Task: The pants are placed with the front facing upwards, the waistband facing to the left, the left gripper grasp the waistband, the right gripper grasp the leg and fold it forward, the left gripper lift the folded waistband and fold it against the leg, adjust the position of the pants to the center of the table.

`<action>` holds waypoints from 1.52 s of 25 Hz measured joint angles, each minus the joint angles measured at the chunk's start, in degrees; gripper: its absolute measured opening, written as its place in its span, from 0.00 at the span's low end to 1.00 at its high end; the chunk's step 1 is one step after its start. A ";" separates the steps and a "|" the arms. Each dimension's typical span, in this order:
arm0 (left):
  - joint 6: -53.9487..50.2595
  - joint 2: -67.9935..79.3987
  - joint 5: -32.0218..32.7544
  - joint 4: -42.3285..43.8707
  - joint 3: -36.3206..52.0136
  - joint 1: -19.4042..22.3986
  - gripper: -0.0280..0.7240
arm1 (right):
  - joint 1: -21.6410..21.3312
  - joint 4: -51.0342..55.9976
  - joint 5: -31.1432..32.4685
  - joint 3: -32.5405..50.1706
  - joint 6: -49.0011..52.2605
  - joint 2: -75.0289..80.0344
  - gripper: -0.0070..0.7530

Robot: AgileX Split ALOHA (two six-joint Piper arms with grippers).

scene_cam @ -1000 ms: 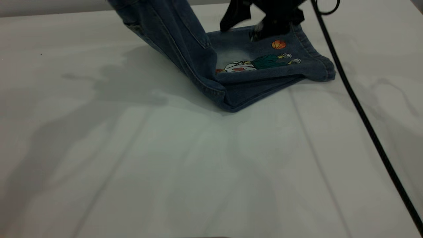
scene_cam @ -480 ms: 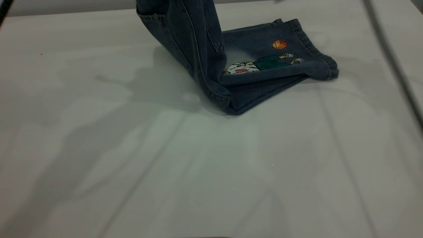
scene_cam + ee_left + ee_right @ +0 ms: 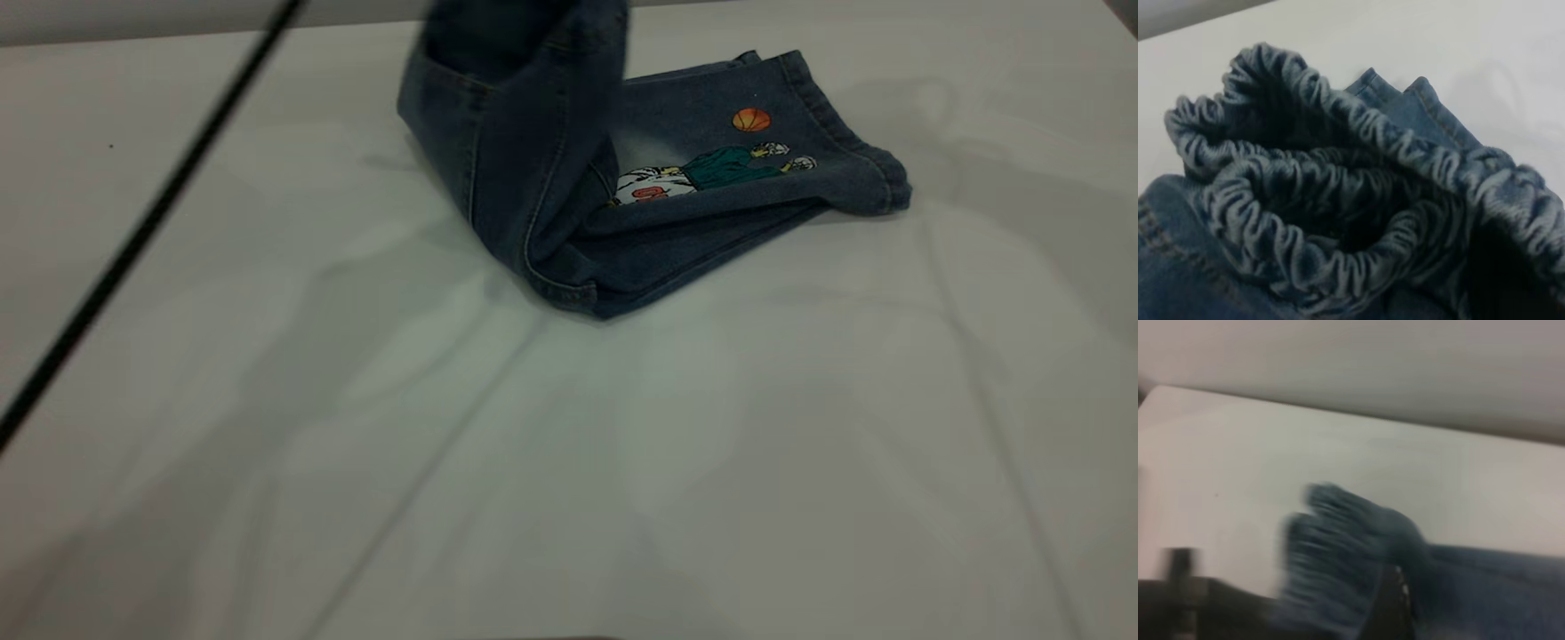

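Observation:
The pants (image 3: 533,178) lie folded at the back of the table (image 3: 622,462). The leg (image 3: 747,151) lies flat with its basketball cartoon print up and its cuff hem to the right. The other end rises steeply off the table and leaves the exterior view at the top. In the left wrist view the ruffled waistband (image 3: 1338,200) bunches close up, with my left gripper (image 3: 1501,267) only a dark patch in the gathers, shut on it. The right wrist view shows the raised waistband (image 3: 1338,553). My right gripper (image 3: 1395,607) is a dark blurred shape there, clear of the leg.
A thin black cable (image 3: 142,231) slants across the left of the exterior view, from the top down to the left edge. Bare white tabletop spreads in front of the pants and to both sides. The table's back edge (image 3: 178,31) runs just behind them.
The right gripper has lifted off the leg and left the exterior view. The raised waistband end has swung right, over the leg. The black cable has come into view on the left.

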 joint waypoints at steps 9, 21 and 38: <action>0.00 16.24 5.26 -1.68 -14.14 -4.19 0.13 | 0.00 -1.98 -1.00 0.00 -0.16 -2.17 0.71; 5.58 15.89 15.29 2.86 -15.14 -4.00 0.72 | 0.00 -6.99 -0.71 0.00 1.34 -2.17 0.71; -22.55 -7.02 30.68 49.21 -15.14 4.49 0.77 | 3.01 -13.07 1.72 0.00 5.20 -1.33 0.71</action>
